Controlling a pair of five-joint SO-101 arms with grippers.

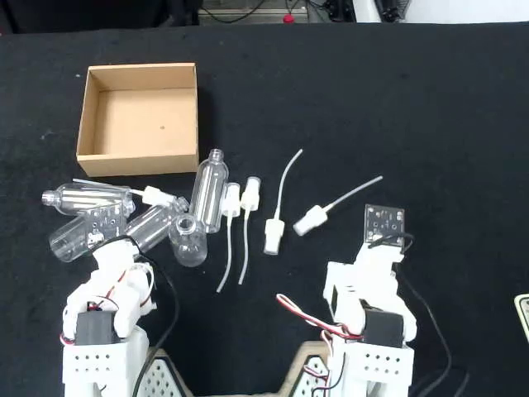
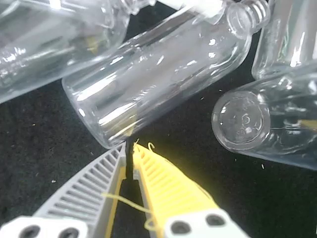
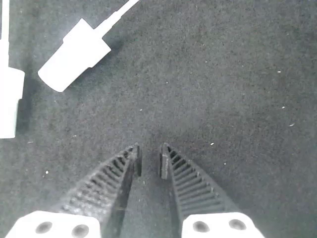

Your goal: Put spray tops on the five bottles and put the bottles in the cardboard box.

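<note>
We've got the left gripper point(image 2: 130, 153) pinched together by a clear bottle point(image 2: 158, 74), right gripper point(image 3: 149, 159) a crack apart over the table point(image 3: 237, 74).

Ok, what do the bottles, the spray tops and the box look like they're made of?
The bottles look like clear glossy plastic: the dark table shows through, with bright glints. The spray tops seem opaque white plastic, smooth and fairly matte. The cardboard box looks like plain brown cardboard, dull, with thin flat walls.
</note>
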